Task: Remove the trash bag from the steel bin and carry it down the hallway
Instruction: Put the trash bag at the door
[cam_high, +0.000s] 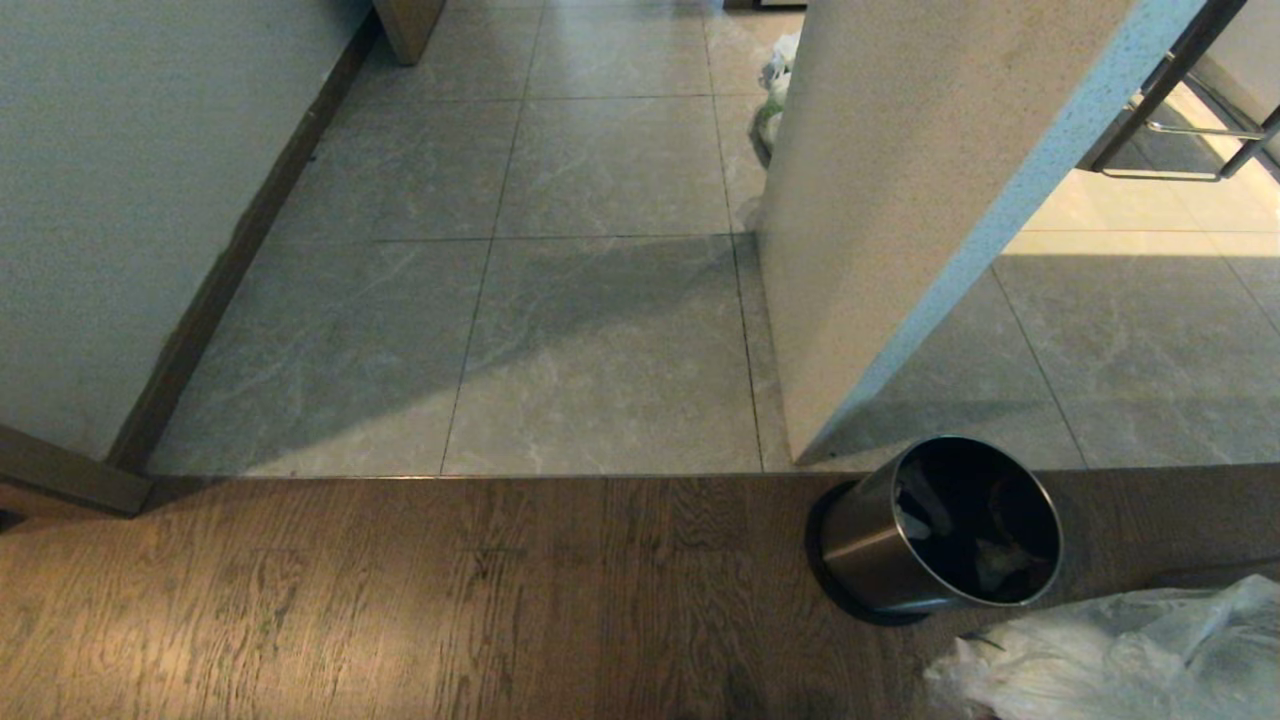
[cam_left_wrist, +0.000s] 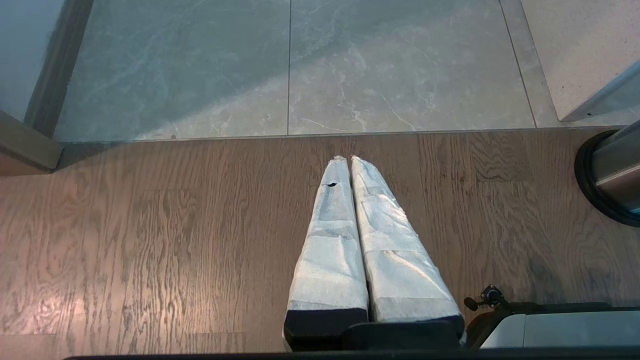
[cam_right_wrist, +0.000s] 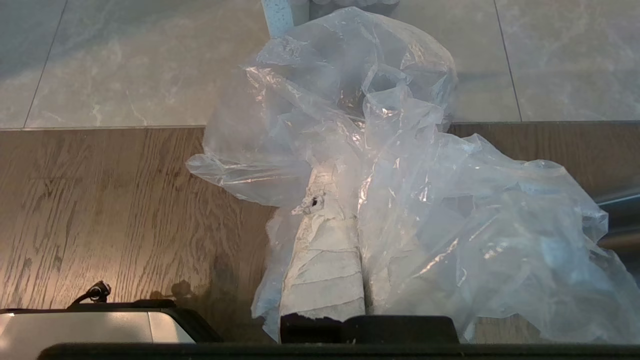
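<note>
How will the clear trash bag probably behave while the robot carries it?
The trash bag looks thin and crinkled, so it will probably flop and sway. It billows loosely around the right end effector, so it seems light. Its glossy film may slip.

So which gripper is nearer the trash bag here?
The right. The right gripper is shut on the trash bag, which drapes over its fingers. The left gripper hangs shut over bare wood floor, with the steel bin off to its side.

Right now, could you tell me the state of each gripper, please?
Left gripper: jaws shut, holding nothing.
Right gripper: jaws shut on the trash bag, which is out of the steel bin.
</note>
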